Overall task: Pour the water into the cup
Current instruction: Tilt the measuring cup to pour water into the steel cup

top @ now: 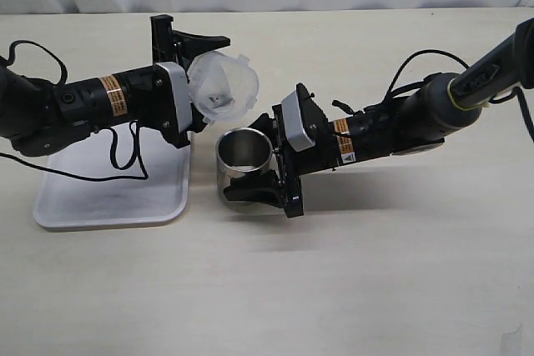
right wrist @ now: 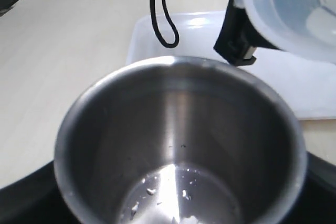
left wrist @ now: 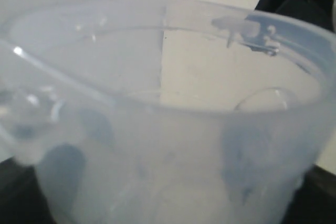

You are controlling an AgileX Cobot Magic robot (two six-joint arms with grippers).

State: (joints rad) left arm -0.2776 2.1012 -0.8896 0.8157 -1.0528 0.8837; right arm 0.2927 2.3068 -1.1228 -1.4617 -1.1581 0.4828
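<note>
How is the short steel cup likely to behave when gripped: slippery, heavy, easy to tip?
The short brushed stainless-steel cup looks rigid and smooth-walled, so probably slippery in a grip. Only a little water glints at its bottom, so it is likely light and easily tipped.

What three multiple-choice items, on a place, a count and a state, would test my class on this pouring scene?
1. Where does the tray lie?
A below the left arm
B below the right arm
C inside the cup

2. How many grippers hold a vessel?
A none
B one
C two

3. How is the beaker placed?
A standing on the table
B tipped in the air
C lying in the tray

Key:
1 A, that arm reaches over it.
2 C, the left gripper holds the beaker and the right gripper the cup.
3 B, its mouth faces sideways above the cup.
</note>
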